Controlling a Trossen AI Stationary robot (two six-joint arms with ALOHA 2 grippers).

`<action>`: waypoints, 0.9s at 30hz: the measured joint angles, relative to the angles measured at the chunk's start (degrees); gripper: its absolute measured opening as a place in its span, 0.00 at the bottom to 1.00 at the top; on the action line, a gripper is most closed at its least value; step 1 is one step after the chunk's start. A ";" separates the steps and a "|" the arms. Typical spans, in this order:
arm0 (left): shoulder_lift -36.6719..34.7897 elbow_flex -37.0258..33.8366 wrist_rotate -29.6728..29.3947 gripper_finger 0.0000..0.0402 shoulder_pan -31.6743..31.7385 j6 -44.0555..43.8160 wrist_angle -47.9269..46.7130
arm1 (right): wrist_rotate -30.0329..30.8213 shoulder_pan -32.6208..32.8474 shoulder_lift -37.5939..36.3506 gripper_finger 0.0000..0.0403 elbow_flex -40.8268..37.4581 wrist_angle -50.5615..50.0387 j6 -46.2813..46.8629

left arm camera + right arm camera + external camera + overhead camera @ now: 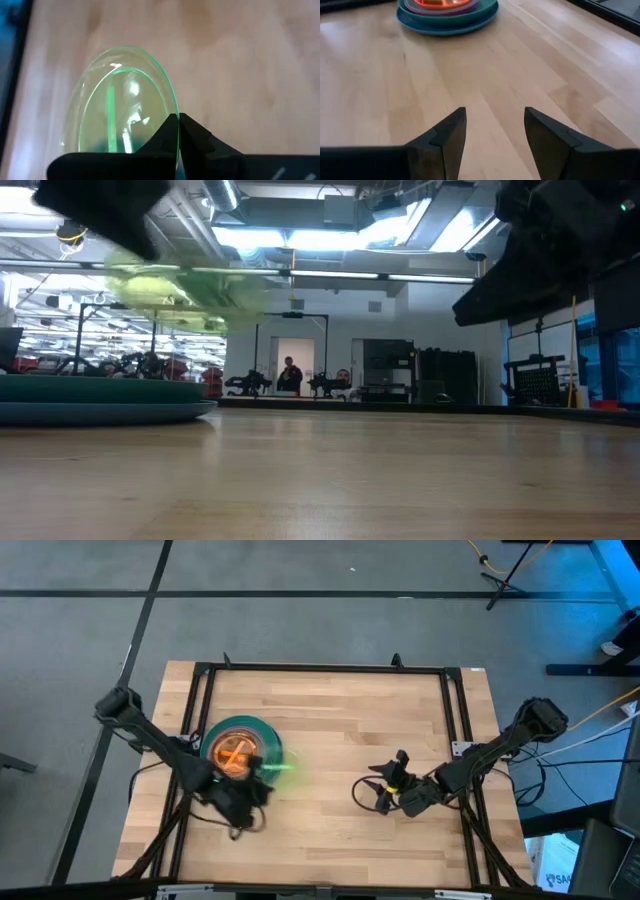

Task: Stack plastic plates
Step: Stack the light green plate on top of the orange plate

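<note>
While the left tool [258, 780] is clamped on the rim of a lime plate [280, 772], its fingers [192, 135] pressed together on the thin edge, the plate hangs tilted above the surface [330, 830], clear of the wood in the low view, beside the stack [240, 748]. The stack, left of centre, has blue and teal plates at the bottom, magenta next, orange on top. At right, the right tool [495, 130] hovers low over bare wood, fingers apart, touching nothing.
</note>
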 joint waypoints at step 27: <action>-22.14 -25.52 5.15 0.20 -3.01 -28.23 -14.72 | -8.59 -9.81 2.23 0.47 0.00 0.86 4.81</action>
